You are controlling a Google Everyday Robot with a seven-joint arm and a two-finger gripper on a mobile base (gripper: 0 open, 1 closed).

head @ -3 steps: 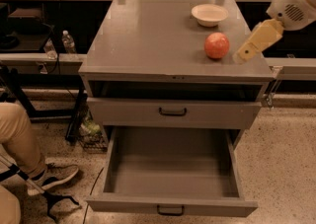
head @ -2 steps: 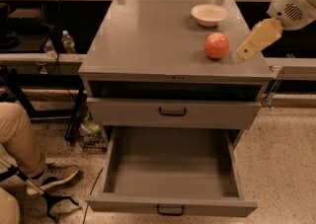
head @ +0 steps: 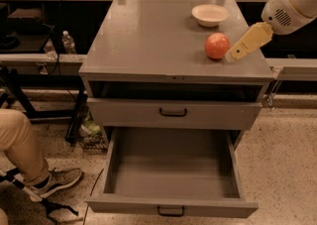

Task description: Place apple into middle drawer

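Approach step, by the look of it: no grasp yet, nothing lifted. Over on the right of the cabinet top (head: 148,35), toward the front edge: the apple (head: 217,46), in front of the bowl (head: 210,15) and apart from it. Just beside the apple, on its right: the gripper (head: 237,51), angled down from the upper right with its tip low over the top. Touching the apple or a hair off it? Hard to call. Open, closed, holding anything? Open or closed, cannot tell; holding nothing.

Next move, as judged from here: getting around the apple rather than beside it, closing, lifting clear, then carrying out past the front edge and down into the middle drawer (head: 171,169), pulled well out below. Worth watching for a roll: round fruit, side contact, edge close by.

And the count. One apple. One bowl. One gripper. Two handled drawers: upper drawer (head: 173,112) shut, middle drawer open. One dark slot above them. Two bottles (head: 68,43) at left. One leg (head: 20,142) at lower left.
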